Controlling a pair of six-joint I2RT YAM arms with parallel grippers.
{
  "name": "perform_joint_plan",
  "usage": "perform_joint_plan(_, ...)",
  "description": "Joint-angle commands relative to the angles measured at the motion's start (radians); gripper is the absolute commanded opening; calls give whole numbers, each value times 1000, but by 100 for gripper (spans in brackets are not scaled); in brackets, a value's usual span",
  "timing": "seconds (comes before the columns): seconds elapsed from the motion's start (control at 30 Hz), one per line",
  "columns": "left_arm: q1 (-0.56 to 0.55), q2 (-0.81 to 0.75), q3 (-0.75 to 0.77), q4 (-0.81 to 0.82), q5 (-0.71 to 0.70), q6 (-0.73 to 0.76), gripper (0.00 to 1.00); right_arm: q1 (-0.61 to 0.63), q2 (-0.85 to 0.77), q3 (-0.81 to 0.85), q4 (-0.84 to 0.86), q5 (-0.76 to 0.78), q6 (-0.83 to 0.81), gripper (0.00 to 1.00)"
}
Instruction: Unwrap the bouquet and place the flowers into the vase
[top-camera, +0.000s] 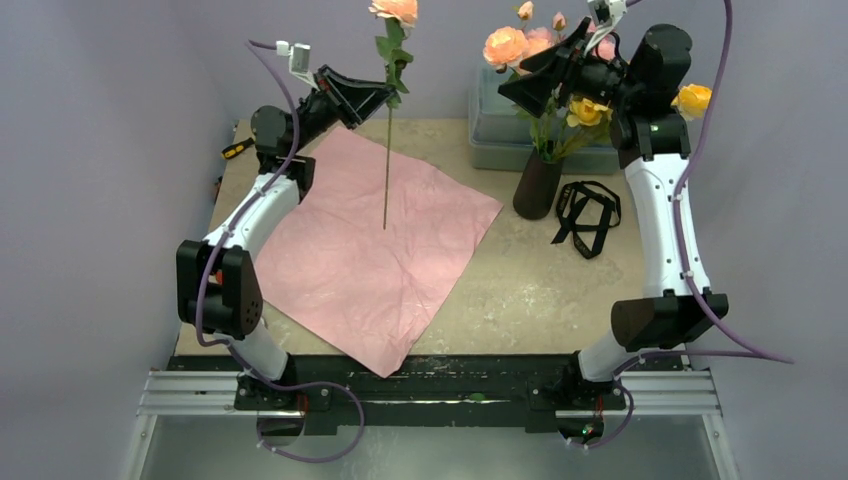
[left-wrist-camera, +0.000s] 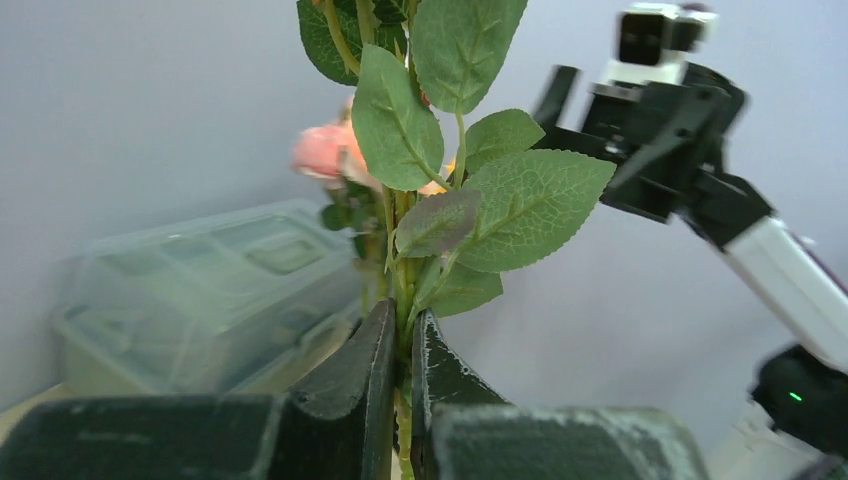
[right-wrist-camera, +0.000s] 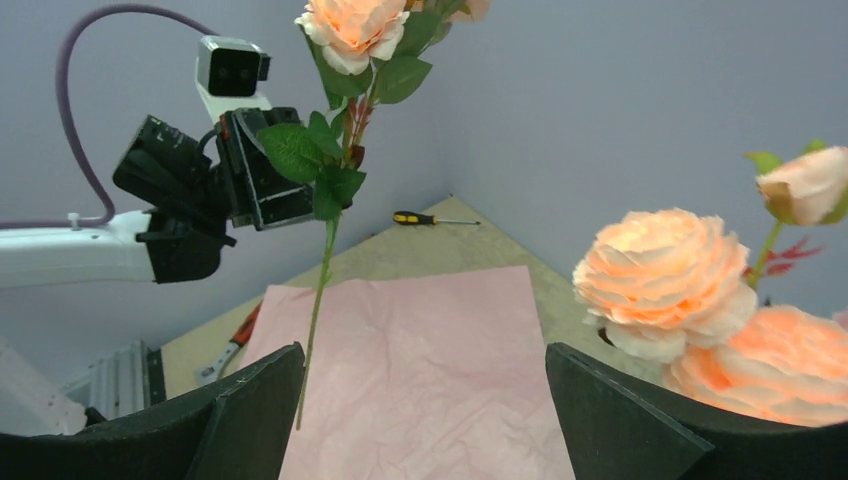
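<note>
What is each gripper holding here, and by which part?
Left gripper pinches a long-stemmed peach-pink artificial rose by its leafy upper stem; right gripper is open, empty.

The vase (top-camera: 537, 186) stands right of the paper (top-camera: 380, 262), ribbon (top-camera: 581, 222) beside it, box (top-camera: 494, 136) behind.

The beige, mottled table (top-camera: 520, 290) carried a creased pink paper sheet (top-camera: 370, 250) spread flat left of centre. Right of it stood the dark vase (top-camera: 537, 188), with a loose black ribbon (top-camera: 588, 215) just beside it. A translucent lidded box (top-camera: 497, 135) sat behind, and a screwdriver (top-camera: 236, 149) lay at the far-left corner.

A lidded plastic box (top-camera: 492, 125) and a screwdriver (top-camera: 236, 149) lie on the table (top-camera: 530, 290)
</note>
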Motion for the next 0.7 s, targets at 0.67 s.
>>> perform_joint_plan(0.67, -221, 57, 162, 357, 398, -250, 0, 139, 68, -97, 831, -279, 687, 63)
